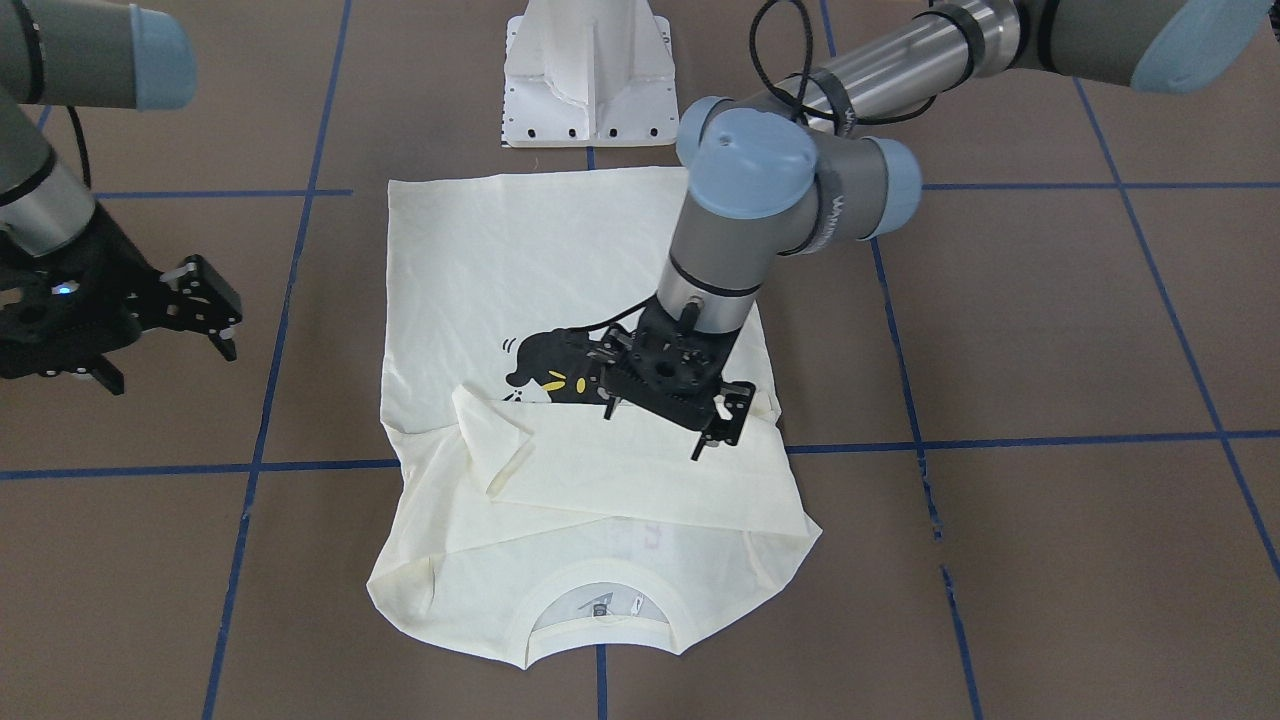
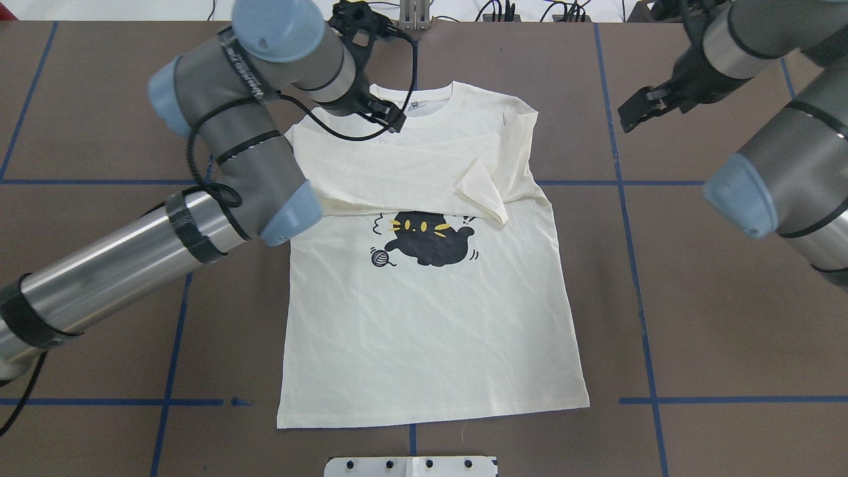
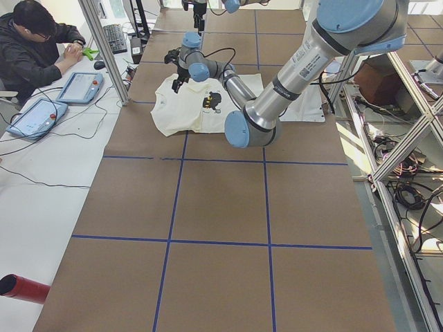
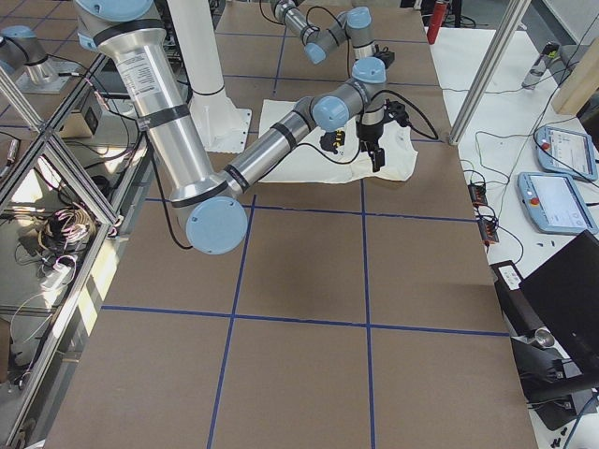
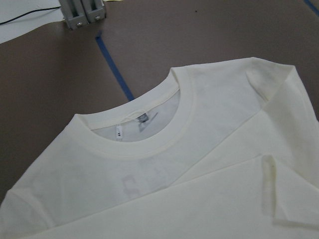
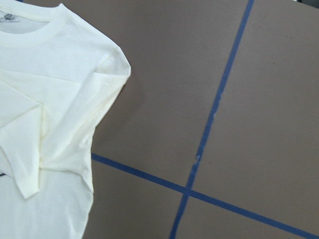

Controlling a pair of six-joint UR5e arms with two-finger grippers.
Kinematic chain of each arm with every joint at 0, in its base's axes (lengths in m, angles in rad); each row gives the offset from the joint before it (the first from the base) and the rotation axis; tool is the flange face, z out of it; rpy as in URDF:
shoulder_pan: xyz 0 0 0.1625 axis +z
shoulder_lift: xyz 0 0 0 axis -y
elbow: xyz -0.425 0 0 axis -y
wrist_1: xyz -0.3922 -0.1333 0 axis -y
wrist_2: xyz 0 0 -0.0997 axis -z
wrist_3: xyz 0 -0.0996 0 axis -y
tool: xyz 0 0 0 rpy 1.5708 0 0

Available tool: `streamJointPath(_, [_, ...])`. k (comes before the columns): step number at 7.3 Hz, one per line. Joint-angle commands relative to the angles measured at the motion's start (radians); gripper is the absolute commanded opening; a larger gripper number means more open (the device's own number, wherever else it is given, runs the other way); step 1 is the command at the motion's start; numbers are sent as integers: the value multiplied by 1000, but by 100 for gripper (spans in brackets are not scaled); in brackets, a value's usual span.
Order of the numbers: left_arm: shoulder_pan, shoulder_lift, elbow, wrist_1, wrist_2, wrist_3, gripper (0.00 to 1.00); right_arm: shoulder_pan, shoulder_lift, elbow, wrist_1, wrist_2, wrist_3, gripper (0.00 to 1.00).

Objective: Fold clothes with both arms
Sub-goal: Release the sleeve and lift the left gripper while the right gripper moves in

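Here, the T-shirt (image 1: 520,260) lies beneath the left gripper (image 1: 655,428).

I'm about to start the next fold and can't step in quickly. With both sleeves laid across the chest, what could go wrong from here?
1. The top sleeve's cuff lies loose with a turned corner on the T-shirt. Lifting the shirt may let it slide off.
2. The left gripper hangs open over stacked layers, so it could pinch too few or too many.
3. Its black cable loops near the collar and might drag the cloth.
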Motion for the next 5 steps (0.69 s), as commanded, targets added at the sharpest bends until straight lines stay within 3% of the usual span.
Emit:
streamJointPath(1, [-110, 183, -153, 22, -68, 184, 100, -171, 152, -102, -2, -169, 201, 97])
streamJointPath(3, [-191, 251, -165, 12, -151, 314, 100, -280, 330, -305, -5, -313, 354, 93])
streamJointPath(5, [-202, 268, -166, -1, -166, 328, 100, -340, 473, -513, -3, -402, 427, 86])
